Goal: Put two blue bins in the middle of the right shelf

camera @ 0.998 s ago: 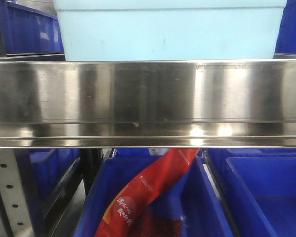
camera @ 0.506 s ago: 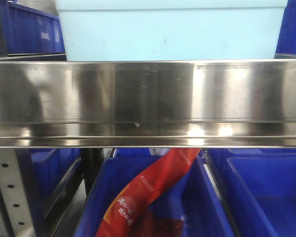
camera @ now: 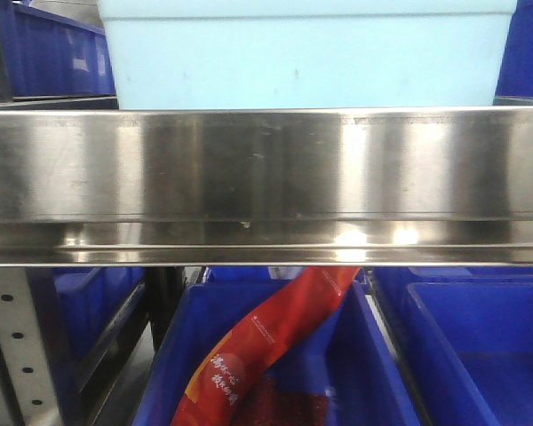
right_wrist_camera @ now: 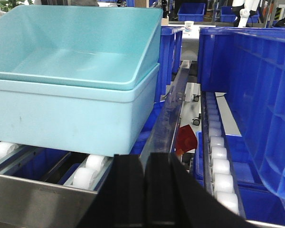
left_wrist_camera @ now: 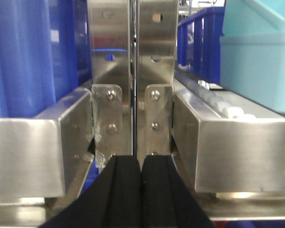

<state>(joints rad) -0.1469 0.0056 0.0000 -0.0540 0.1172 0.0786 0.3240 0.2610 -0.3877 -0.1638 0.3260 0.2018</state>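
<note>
Steel shelf rail point(camera: 266, 177) fills the front view, with the pale blue bins point(camera: 302, 62) resting above it. Left gripper point(left_wrist_camera: 141, 190) is seen pressed together before an upright point(left_wrist_camera: 133, 71). Right gripper point(right_wrist_camera: 145, 190), likewise closed and empty, is aimed beside the nested bins point(right_wrist_camera: 76, 90) on rollers point(right_wrist_camera: 85, 175); a snag on the rail is risked.

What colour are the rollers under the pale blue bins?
White: the rollers beneath the nested pale blue bins show best in the right wrist view.

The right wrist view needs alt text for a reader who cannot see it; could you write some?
Two nested pale blue bins sit on white shelf rollers, the inner bin tilted. The shut right gripper is at bottom centre, and a royal-blue crate fills the right side.
</note>
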